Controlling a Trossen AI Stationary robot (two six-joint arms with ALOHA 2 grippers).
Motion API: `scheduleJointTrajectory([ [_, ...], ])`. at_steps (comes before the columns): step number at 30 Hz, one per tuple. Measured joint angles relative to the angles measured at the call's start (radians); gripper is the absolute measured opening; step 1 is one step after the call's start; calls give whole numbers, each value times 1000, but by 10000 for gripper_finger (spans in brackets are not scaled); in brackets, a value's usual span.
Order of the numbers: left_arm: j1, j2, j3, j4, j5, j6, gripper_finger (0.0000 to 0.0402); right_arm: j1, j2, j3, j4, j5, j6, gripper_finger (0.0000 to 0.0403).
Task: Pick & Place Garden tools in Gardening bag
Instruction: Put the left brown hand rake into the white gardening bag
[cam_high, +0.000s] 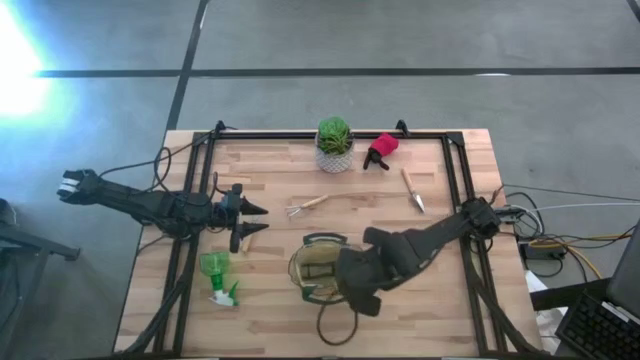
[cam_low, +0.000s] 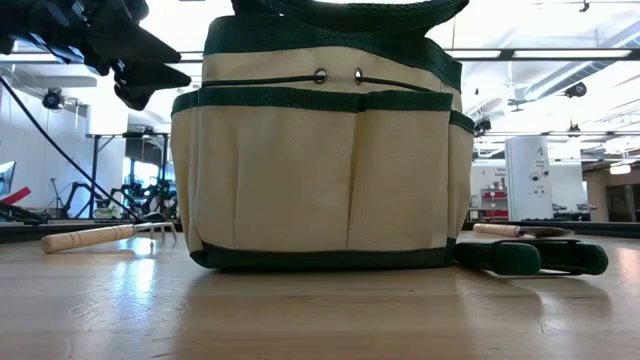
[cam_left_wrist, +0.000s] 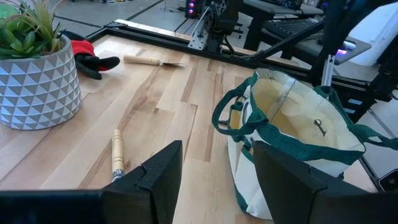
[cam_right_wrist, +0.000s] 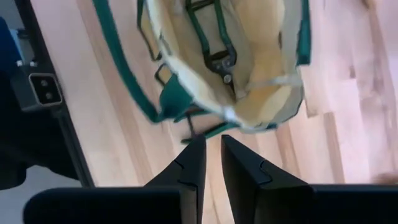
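Note:
The cream-and-green gardening bag (cam_high: 318, 268) stands on its base on the table, mouth up; a dark pruner (cam_right_wrist: 214, 53) lies inside it. My right gripper (cam_high: 358, 295) hangs over the bag's near right rim, its fingers (cam_right_wrist: 198, 158) a narrow gap apart and empty. My left gripper (cam_high: 252, 215) is open and empty left of the bag, above a wooden tool (cam_high: 254, 238). The fork (cam_high: 305, 206), trowel (cam_high: 412, 190), red-and-black glove (cam_high: 380, 150) and green spray bottle (cam_high: 216, 278) lie on the table.
A green plant in a white pot (cam_high: 335, 146) stands at the far middle. A black frame (cam_high: 330, 134) runs along the far and side edges. My right gripper's cable hangs looped toward the near edge.

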Motion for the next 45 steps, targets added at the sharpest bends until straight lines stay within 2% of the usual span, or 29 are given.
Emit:
scheduleJointTrajectory([
  [4, 0, 1, 0, -4, 6, -8, 200, 49, -8, -28, 1, 26, 28, 31],
  [11, 0, 14, -1, -96, 17, -125, 200, 112, -10, -79, 1, 121, 77, 27],
  [15, 0, 18, -1, -154, 18, -213, 200, 130, -25, -165, 1, 124, 127, 27],
  [18, 0, 20, 24, -266, 18, -292, 199, 136, -54, -262, 0, 124, 160, 27],
  [23, 0, 49, 91, -520, -32, -530, 195, 116, -157, -464, 4, 124, 253, 27],
  [27, 2, 91, 106, -573, -49, -672, 195, 96, -259, -614, 51, 124, 314, 27],
  [37, 3, 233, 112, -605, -46, -706, 195, 81, -520, -914, 330, 165, 323, 27],
  [45, 7, 346, 112, -617, -55, -760, 195, 63, -613, -1046, 420, 185, 307, 26],
])
